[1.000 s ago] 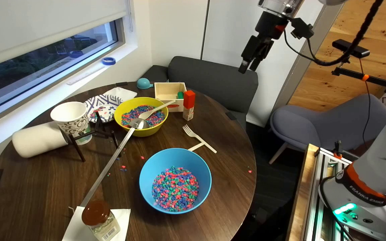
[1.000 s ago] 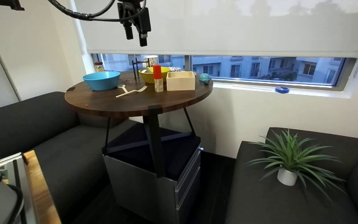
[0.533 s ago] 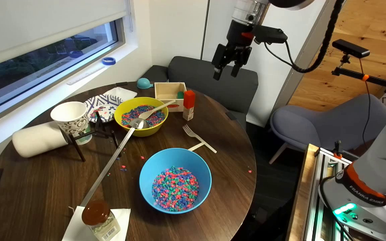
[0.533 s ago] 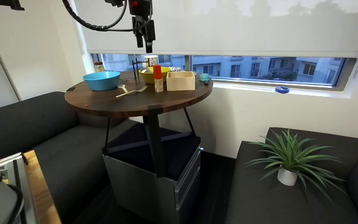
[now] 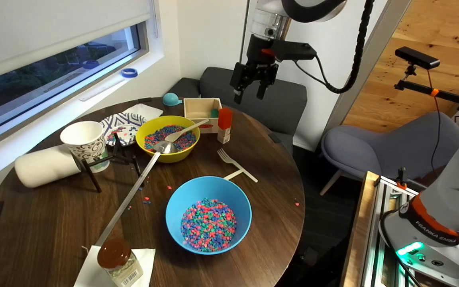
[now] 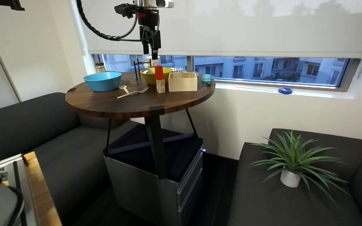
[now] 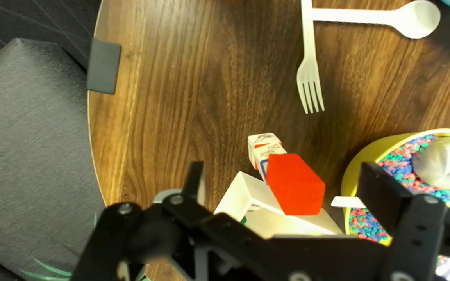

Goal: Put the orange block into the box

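Note:
The orange block [image 5: 225, 118] stands upright on top of a white printed block [image 5: 224, 136], beside the box. It shows in an exterior view [image 6: 159, 72] and in the wrist view [image 7: 295, 183]. The light wooden box [image 5: 199, 106] stands right behind this stack, with a small green thing [image 5: 214, 113] inside; its plain wall shows in an exterior view [image 6: 183, 84]. My gripper [image 5: 249, 97] is open and empty, pointing down, above the stack's height in an exterior view [image 6: 150, 55]. In the wrist view the block appears between the spread fingers [image 7: 383, 191], below them.
A yellow bowl [image 5: 168, 158] of sprinkles with a spoon and a ladle [image 5: 134, 191] stands beside the box and stack. A fork [image 5: 237, 164] lies in front. A blue bowl [image 5: 209, 185] stands nearer. The table's edge [image 7: 92, 148] runs close by.
My gripper has come down and across toward the stack, leftward in an exterior view, and has turned more upright. It stays open. The block, box and bowls have not moved.

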